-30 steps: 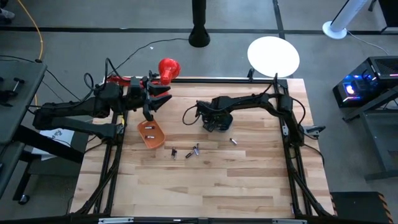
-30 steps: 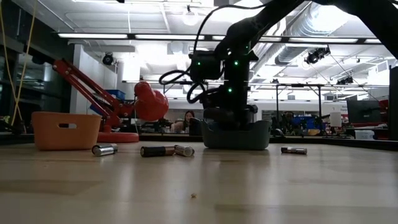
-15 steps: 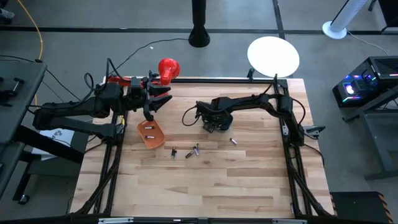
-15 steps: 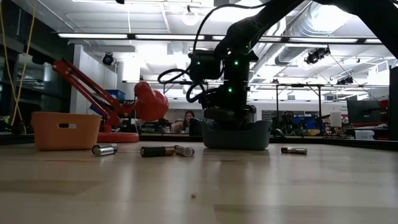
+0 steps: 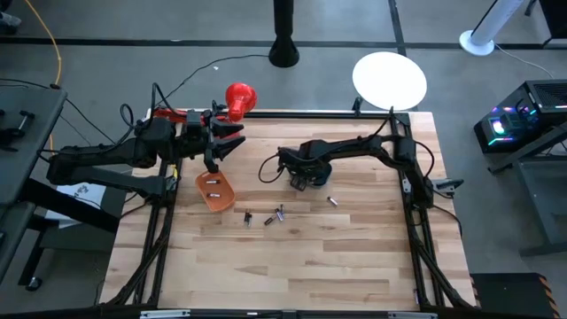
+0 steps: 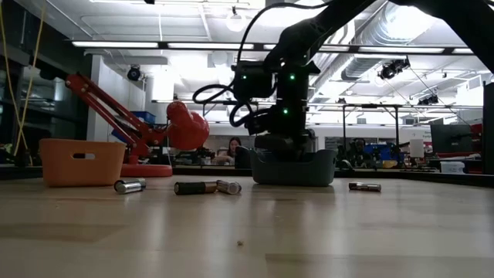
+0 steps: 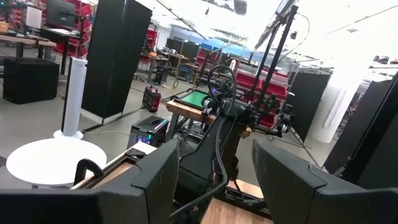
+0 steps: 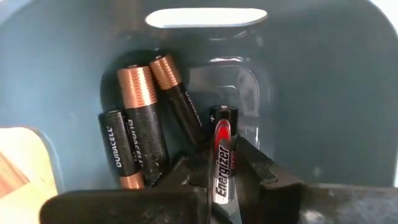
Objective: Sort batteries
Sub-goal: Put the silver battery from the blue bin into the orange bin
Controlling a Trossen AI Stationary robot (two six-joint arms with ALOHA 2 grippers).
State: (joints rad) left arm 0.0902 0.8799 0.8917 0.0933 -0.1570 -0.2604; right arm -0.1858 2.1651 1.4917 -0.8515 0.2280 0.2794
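My right gripper (image 5: 303, 175) reaches down into the teal bin (image 6: 293, 168) at the table's middle far part and is shut on a silver-and-black battery (image 8: 222, 165). Three dark copper-topped batteries (image 8: 140, 124) lie on that bin's floor. Loose batteries lie on the wood: several close together (image 5: 266, 217) and one apart (image 5: 332, 201). In the low view they show as small cylinders (image 6: 197, 187). My left gripper (image 5: 220, 149) hovers open above the far end of the orange bin (image 5: 217, 190), which holds two batteries (image 5: 213, 188). My right gripper pinches the silver-and-black battery by its near half (image 8: 221, 180) between the two fingers (image 8: 255, 167). It comes from above, pointing down into the teal bin, and the battery lies along the fingers. Its free plus end (image 8: 224, 113) points at the bin floor; whether it touches, I cannot tell.
A red desk lamp (image 5: 239, 96) stands at the table's far left edge, just behind my left gripper. A white round disc (image 5: 390, 80) sits beyond the far edge. Bare wood (image 5: 292, 266) stretches across the near half of the table.
My right arm's wrist has shifted a little toward the table's left above the teal bin. The loose batteries and both bins stay where they were.
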